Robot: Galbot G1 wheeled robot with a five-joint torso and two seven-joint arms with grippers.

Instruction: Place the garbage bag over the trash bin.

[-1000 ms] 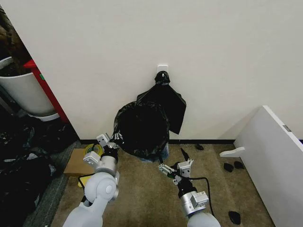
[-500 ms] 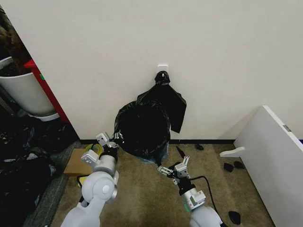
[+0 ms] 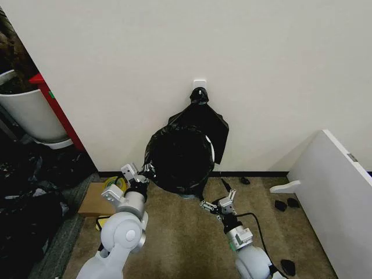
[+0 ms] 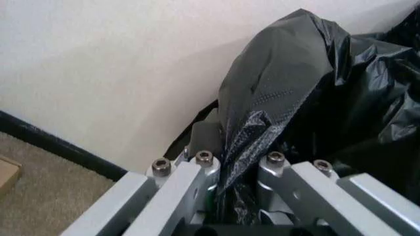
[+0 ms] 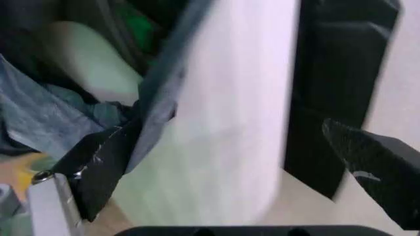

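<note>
I have the garbage bag [image 3: 177,160] stretched as a dark round mouth over the trash bin [image 3: 213,152], low against the wall by the baseboard, in the middle of my head view. The bin's cream rolled rim shows only as a thin arc at about 3 o'clock of the bag's mouth; the rest sits under black film.

My left gripper [image 3: 138,175] sits at roughly 8 o'clock of the mouth, and in the left wrist view its fingers [image 4: 196,169] are clenched on a gathered fold of the bag [image 4: 288,98], which runs up and away from them towards the bin. My right gripper [image 3: 221,200] is at about 5 o'clock, at the bag's lower edge with one finger touching it, fingers [image 5: 374,162] released and spread; between them, in the right wrist view, I see the bin's pale tapering wall [image 5: 223,132] and a loose hem of the bag [image 5: 157,93] beside it.

I judge the uncovered rim at 3 o'clock to be what matters: it lies up and ahead of the right gripper, which is the nearer arm.

The film is thin, glossy and crinkly, so I expect it to slip and stretch readily. The bin is smooth, rigid plastic. A flat black bundle [image 3: 203,125] hangs from a wall hook [image 3: 199,93] just behind.
</note>
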